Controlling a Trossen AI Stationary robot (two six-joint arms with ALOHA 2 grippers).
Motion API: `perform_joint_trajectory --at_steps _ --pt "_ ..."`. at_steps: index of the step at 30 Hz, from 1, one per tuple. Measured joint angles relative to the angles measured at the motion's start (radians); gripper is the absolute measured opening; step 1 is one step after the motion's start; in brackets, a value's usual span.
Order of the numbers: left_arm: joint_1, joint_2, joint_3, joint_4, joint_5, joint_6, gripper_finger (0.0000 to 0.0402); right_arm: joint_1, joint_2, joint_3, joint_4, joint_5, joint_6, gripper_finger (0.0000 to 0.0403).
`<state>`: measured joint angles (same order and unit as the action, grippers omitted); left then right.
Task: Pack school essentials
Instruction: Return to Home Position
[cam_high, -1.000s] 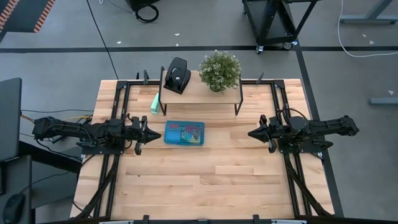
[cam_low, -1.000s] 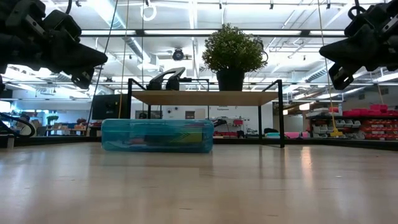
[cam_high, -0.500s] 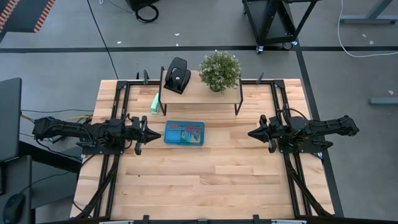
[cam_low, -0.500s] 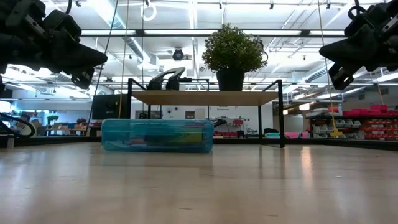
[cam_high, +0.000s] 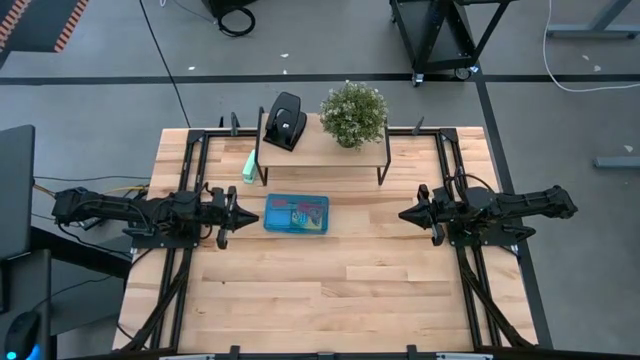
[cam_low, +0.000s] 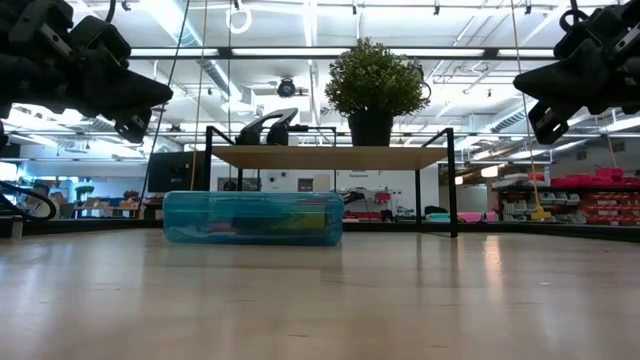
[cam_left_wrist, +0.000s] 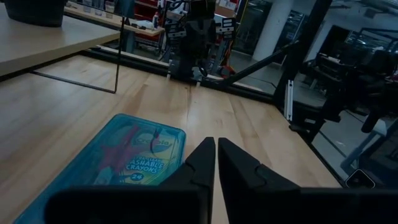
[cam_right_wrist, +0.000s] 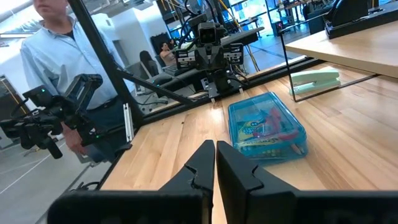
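Closed translucent blue plastic supply box lying flat on the pale wooden table, left of centre and just in front of the low wooden shelf; the yellow-green crayon box shows through its lid. Left gripper hovers above the table just beside the box's left end, fingers pressed together and empty; right gripper hangs well apart on the opposite side, likewise closed on nothing. Nothing has shifted since a second ago: both arms, the box, the black hole punch and the mint-green block sit exactly as before.
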<state>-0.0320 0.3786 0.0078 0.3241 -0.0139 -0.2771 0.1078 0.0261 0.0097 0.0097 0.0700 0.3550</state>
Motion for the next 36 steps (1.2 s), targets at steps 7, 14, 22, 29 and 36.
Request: perform_joint_trajectory --at_steps 7,14,22,29,36 --pt "0.0 0.0 0.0 0.0 0.0 0.0 0.003 0.0 0.0 0.0 0.0 0.0 0.0 0.0025" --pt "0.0 0.0 0.0 0.0 0.0 0.0 0.0035 0.0 0.0 0.0 0.0 0.0 0.0 0.0025" --pt "0.0 0.0 0.0 0.0 0.0 0.0 0.0024 0.0 0.0 0.0 0.0 0.0 0.0 0.0025" --pt "0.0 0.0 0.0 0.0 0.0 0.0 0.003 0.0 0.0 0.0 0.0 0.0 0.0 0.0025" --pt "0.0 0.0 0.0 0.0 0.0 0.0 0.0032 0.0 0.0 0.0 0.0 0.0 0.0 0.0025"
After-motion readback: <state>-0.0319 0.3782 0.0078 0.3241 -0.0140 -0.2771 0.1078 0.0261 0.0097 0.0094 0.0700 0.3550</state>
